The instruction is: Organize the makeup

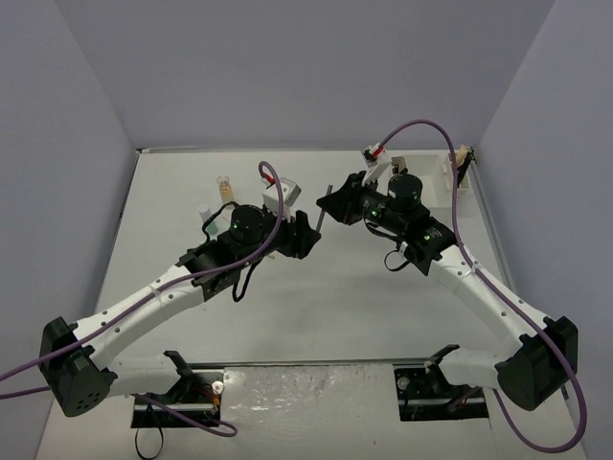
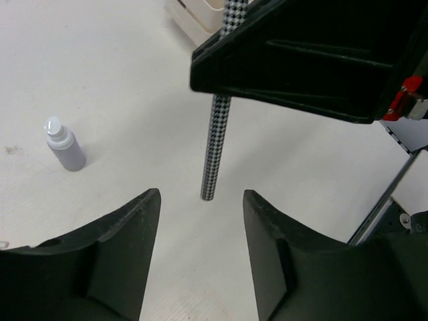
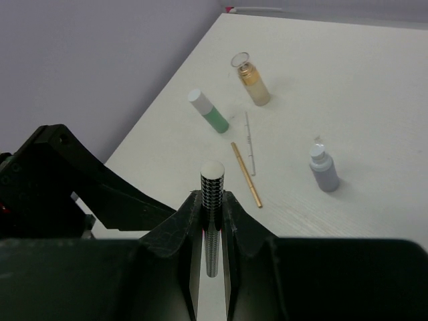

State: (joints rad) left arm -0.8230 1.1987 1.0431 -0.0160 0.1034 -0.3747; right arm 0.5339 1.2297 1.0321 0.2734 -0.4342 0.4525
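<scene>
Right claw (image 3: 212, 204) pinching the checkered pencil (image 2: 215, 147); left claw (image 2: 200, 197) spread, clear of it.
Handover looks done; next, carry the pencil to the white box (image 2: 194, 20).

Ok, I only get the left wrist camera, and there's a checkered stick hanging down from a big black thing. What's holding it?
Observer: That black thing is the right hand. It is shut on the checkered stick.
Operator: Are there more bottles than the one I see?
Observer: Yes, the right wrist camera also shows a green bottle and an amber bottle.
Operator: Anything skinny like pencils?
Observer: A gold pencil lies beside a thin pale stick.
</scene>
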